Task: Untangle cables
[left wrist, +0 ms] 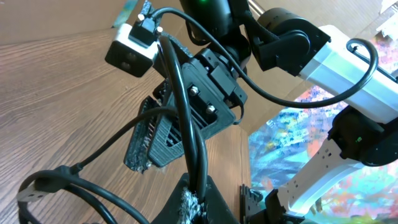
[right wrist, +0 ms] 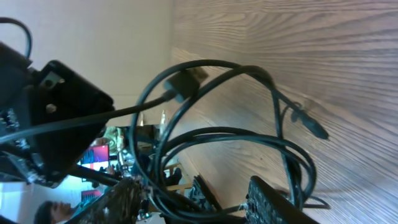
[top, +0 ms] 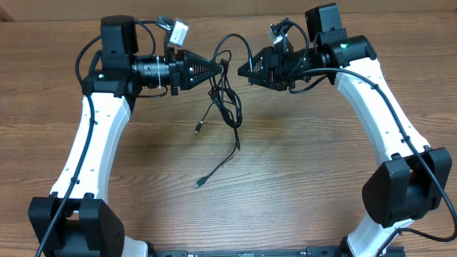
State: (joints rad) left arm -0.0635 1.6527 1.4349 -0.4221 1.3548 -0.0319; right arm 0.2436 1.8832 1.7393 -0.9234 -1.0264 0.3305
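Note:
The cables [top: 229, 100] are thin black cords hanging in tangled loops between my two grippers, raised over the wooden table [top: 307, 164]. Two plug ends dangle above the wood, one [top: 198, 129] near the tangle and one [top: 198, 183] further forward. My left gripper [top: 222, 66] points right and is shut on two strands of the cables [left wrist: 186, 118], pinched at its tips [left wrist: 198, 200]. My right gripper [top: 243, 71] faces it from the right, a short gap away. Its fingers [right wrist: 283, 202] stand apart, with the loops of the cables [right wrist: 217, 134] still ahead of them.
Thicker black arm wires [top: 385, 93] run along both white arms. The left wrist's camera [top: 177, 32] sits above the left gripper. The table's far edge [top: 214, 20] lies just behind the grippers. In the left wrist view the right gripper [left wrist: 163, 140] is close ahead.

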